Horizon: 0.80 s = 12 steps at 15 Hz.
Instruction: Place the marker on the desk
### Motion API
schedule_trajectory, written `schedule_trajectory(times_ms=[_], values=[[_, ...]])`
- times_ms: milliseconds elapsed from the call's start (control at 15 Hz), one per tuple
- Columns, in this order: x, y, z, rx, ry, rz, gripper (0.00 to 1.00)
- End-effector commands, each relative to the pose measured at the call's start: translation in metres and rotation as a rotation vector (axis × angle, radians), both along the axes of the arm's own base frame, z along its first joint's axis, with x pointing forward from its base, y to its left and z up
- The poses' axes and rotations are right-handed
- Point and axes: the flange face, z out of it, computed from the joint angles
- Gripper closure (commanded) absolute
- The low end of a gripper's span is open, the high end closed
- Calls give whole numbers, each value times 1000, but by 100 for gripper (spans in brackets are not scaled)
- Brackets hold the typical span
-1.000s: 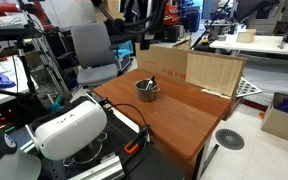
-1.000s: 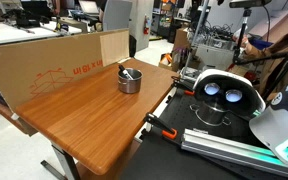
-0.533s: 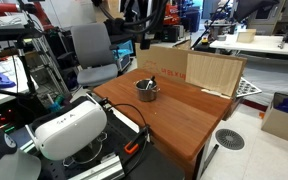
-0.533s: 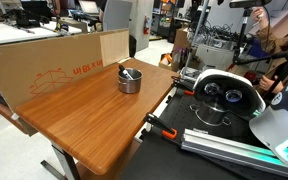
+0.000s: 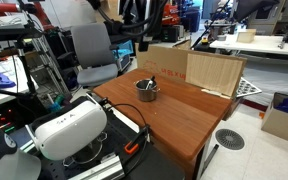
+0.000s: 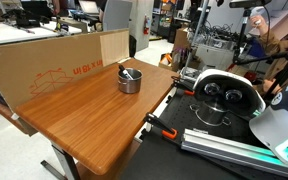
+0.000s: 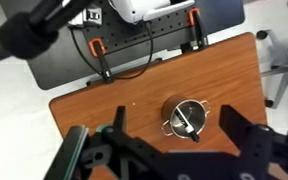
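The marker (image 7: 185, 121) lies slanted inside a small round metal cup (image 7: 198, 106) with two handles, which stands on the reddish-brown desk (image 7: 94, 105). In the wrist view my gripper (image 7: 174, 112) hangs high above the desk, open and empty, with its dark fingers on either side of the cup as seen from above. In both exterior views the cup (image 5: 147, 90) (image 6: 130, 80) stands near the desk's back part, with the marker (image 5: 150, 82) (image 6: 129, 72) sticking out of it. The gripper itself partly shows at the top edge of the first exterior view.
A cardboard box (image 5: 165, 60) (image 6: 54, 58) and a pale plywood board (image 5: 215, 72) stand along the desk's far side. The white robot base (image 5: 69, 125) (image 6: 280, 127) sits at the near edge, with orange clamps (image 7: 102, 60) and cables. An office chair (image 5: 92, 50) stands behind.
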Motion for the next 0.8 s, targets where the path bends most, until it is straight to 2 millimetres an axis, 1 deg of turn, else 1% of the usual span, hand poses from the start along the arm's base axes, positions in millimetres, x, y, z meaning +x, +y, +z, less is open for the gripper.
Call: schedule_trajectory(times_ms=[0, 267, 533, 733], values=[[13, 14, -15, 22, 19, -16, 0], [35, 44, -40, 7, 11, -57, 0], [64, 83, -70, -73, -8, -63, 0], [79, 110, -91, -136, 17, -69, 0]])
